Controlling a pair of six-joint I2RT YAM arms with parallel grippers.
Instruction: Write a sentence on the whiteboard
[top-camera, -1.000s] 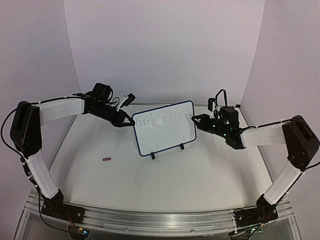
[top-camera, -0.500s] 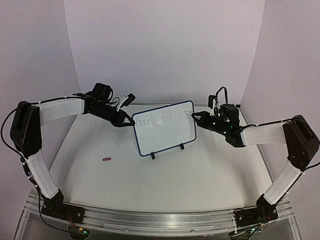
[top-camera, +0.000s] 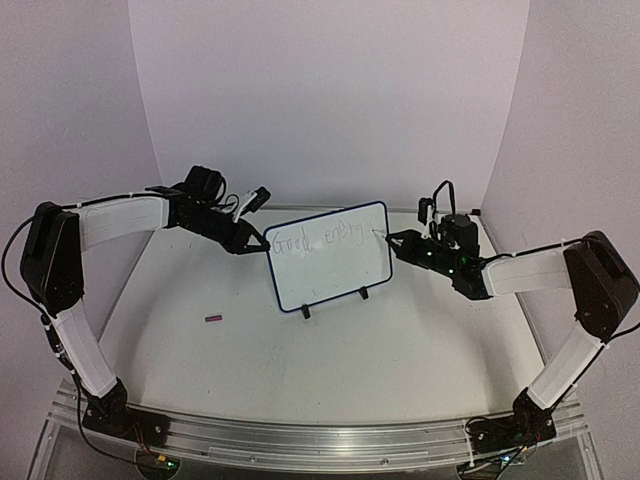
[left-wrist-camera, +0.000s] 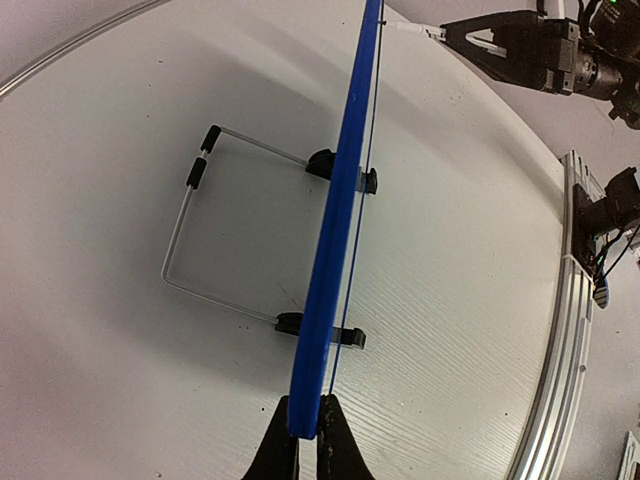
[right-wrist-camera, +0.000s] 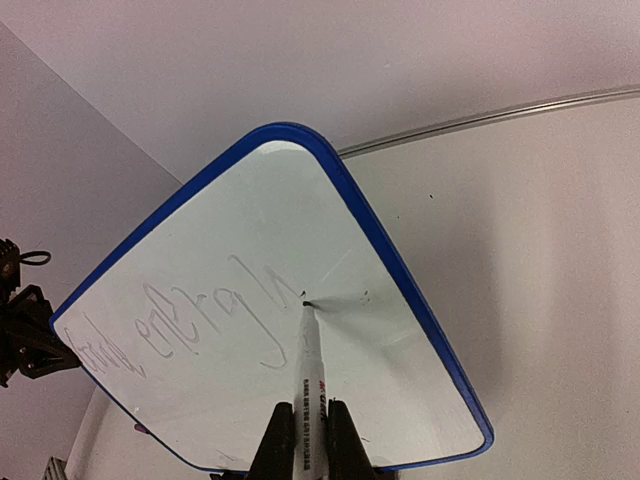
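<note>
Left gripper (top-camera: 243, 243): jaws closed on the left edge of the whiteboard (top-camera: 335, 270). In the left wrist view its fingers (left-wrist-camera: 278, 452) pinch the blue frame, which runs edge-on straight away from them. Nearer the arm bases than this gripper, and well apart from it, a small dark object (top-camera: 213, 318) lies on the table (top-camera: 300, 380).

The whiteboard stands between the two grippers, tilted back, on two black feet (top-camera: 307, 312). A wire stand (left-wrist-camera: 185, 235) props it from the rear face, on the left of the left gripper's own view.

The sentence (top-camera: 318, 238) is faint. One line runs along the upper part of the board, starting just beside the left gripper and reading roughly "Good energy".

A marker (right-wrist-camera: 309, 372) projects straight ahead of the right gripper (top-camera: 395, 240), and its tip meets the writing face just past the last letter, near the board's right edge. The right gripper's jaws are closed on the marker's barrel, and the gripper itself is just clear of the frame.
</note>
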